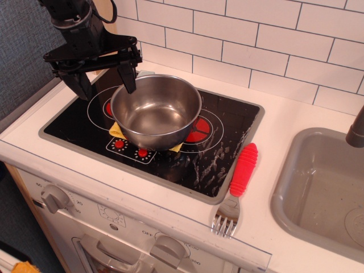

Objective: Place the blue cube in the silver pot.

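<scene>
The silver pot stands on the black stove top, resting on a yellow cloth, and its inside looks empty. A small pale grey-blue shape, probably the blue cube, peeks out just behind the pot's far rim and is mostly hidden. My gripper hangs at the pot's back left, fingers pointing down and spread wide. Its right finger is close to the pot's rim and next to the pale shape. Nothing shows between the fingers.
A fork with a red handle lies on the stove's right edge, tines toward the front. A grey sink basin and a dark faucet are at the right. A tiled wall runs behind, and oven knobs are below.
</scene>
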Controlling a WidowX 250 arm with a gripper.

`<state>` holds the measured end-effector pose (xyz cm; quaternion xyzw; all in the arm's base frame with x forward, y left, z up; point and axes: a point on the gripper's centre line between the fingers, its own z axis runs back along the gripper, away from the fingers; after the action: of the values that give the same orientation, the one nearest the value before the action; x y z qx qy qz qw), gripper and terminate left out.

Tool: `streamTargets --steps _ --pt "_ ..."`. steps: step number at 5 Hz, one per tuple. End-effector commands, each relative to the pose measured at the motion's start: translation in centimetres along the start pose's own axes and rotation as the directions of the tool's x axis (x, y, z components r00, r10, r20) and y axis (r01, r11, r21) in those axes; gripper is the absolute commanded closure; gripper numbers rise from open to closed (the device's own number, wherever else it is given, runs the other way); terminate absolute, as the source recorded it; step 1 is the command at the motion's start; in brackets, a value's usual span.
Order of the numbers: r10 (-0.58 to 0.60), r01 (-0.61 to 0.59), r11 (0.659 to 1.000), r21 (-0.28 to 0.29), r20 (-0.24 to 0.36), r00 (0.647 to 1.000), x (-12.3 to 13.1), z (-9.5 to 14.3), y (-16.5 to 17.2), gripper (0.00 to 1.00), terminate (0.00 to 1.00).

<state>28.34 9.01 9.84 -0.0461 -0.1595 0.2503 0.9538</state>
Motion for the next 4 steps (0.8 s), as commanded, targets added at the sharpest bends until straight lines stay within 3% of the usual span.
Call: streamTargets --steps 1,2,4 --pt "0.000 0.000 1.000 0.000 0.000 1.000 0.0 0.0 0.0 0.00 0.00" --pt "0.007 -0.006 0.994 0.105 -0.007 1.000 2.1 0.9 1.5 0.00 0.00" --pt "0.010 -0.017 0.991 0.130 0.057 0.998 4.9 2.5 2.1 0.00 0.00"
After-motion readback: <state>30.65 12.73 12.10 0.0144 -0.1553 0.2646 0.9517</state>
